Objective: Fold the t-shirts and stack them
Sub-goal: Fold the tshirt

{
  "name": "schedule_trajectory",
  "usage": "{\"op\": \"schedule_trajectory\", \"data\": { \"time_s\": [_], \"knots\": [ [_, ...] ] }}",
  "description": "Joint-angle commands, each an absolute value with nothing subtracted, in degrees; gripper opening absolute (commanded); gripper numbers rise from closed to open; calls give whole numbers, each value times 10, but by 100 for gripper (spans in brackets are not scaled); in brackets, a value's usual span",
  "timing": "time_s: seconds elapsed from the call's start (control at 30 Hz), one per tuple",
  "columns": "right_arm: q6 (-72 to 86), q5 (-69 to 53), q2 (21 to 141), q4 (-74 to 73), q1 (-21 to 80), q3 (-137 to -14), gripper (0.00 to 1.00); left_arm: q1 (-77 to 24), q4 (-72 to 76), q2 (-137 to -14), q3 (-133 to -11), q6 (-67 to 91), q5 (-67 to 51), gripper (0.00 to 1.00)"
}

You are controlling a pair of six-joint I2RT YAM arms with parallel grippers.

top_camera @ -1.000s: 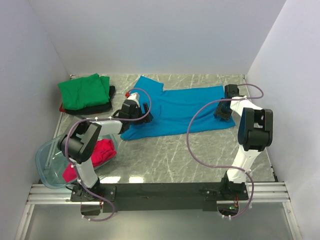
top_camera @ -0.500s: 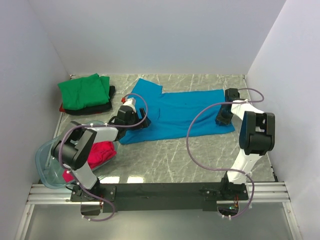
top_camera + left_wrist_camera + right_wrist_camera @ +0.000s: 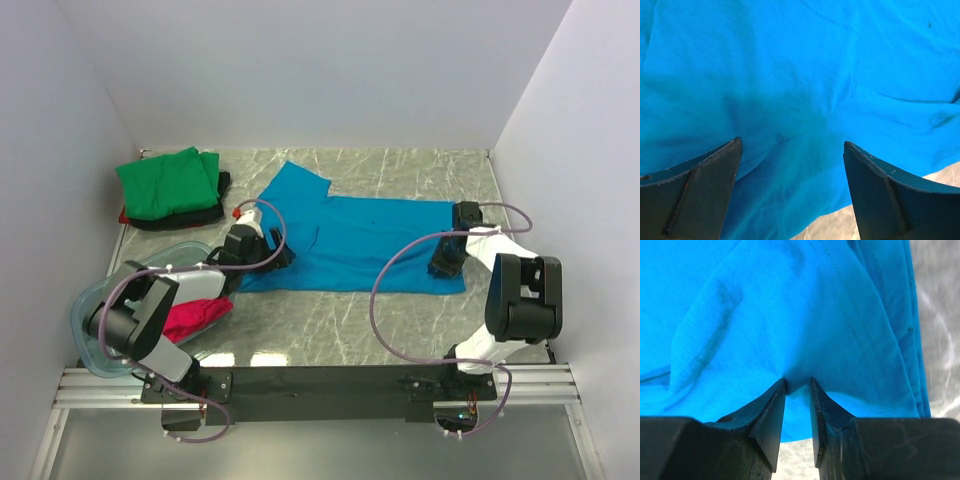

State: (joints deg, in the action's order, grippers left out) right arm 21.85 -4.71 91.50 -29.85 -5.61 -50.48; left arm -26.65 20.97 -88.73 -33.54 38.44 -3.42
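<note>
Blue t-shirt (image 3: 370, 245) dragged nearer; right end effector (image 3: 797, 383) has pinched it.

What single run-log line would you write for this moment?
blue shirt: spread flat | left jaws: open over its left end | right jaws: pinching its right edge | green shirt: folded, far-left corner

Blue t-shirt (image 3: 370, 245), green t-shirt (image 3: 165, 182), magenta-red t-shirt (image 3: 195, 315); grey marbled table (image 3: 340, 320).

A clear plastic bin (image 3: 88, 322) sits at the near left corner of a grey marble-patterned table (image 3: 340, 310). Plain white walls (image 3: 300, 70) enclose the left, far and right sides.
</note>
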Motion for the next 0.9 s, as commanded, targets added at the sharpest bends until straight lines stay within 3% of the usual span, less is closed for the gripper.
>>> {"op": "schedule_trajectory", "data": {
  "time_s": [0.0,0.53,0.73,0.87],
  "knots": [
    [238,-39,892,-329,-54,-475,34,-266,221,-851,-301,406,-36,89],
    [279,27,800,-352,-54,-436,37,-280,182,-717,-200,427,-2,89],
    [265,7,759,-351,-54,-453,37,-280,49,-614,-304,392,53,91],
    [254,-16,737,-362,-54,-492,37,-279,7,-620,-391,352,118,95]
  ]
}}
